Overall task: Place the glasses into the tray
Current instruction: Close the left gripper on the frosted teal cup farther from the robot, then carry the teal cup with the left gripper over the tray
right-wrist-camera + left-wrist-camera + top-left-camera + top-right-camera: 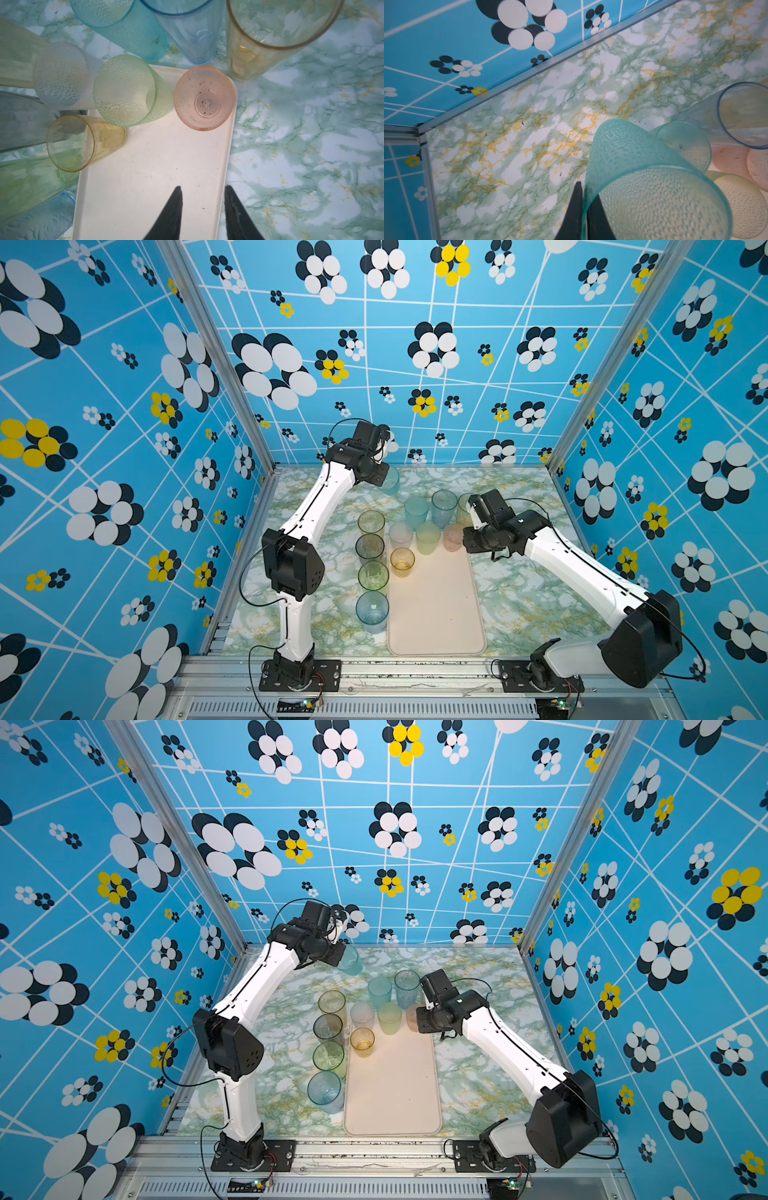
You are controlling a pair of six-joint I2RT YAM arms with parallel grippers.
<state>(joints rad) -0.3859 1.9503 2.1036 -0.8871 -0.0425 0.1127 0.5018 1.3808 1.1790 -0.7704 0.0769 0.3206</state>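
left arm stretches to the back of the green marble-look table (519, 605). the left gripper (584, 197) is clamped on the rim wall of a dimpled teal glass (643, 176), one finger inside, one outside. that glass is behind the others, off the tray, & i can't tell if its base touches the table. next, just left of the tray, a column of 4 tall glasses stands on the table, back to front: yellowish glass (371, 522), smoky grey glass (369, 547), green glass (373, 576), blue ribbed glass (372, 610). the cream tray (436, 614) lies lengthwise in the middle, its front part bare. at its far end stand a short amber glass (402, 562), a whitish frosted glass (401, 533) by the far left corner, a pale green frosted glass (428, 537) & a pink glass (453, 539) in the far right corner, upright w/ dark specks inside. behind the tray, on the table: a frosted aqua glass (416, 510), a clear blue tall glass (444, 504) & a tall yellow glass (270, 37), partly hidden by the right arm in both top views. the right gripper (203, 187) hangs over the tray's right edge near the pink glass, fingers apart, nothing btwn them.
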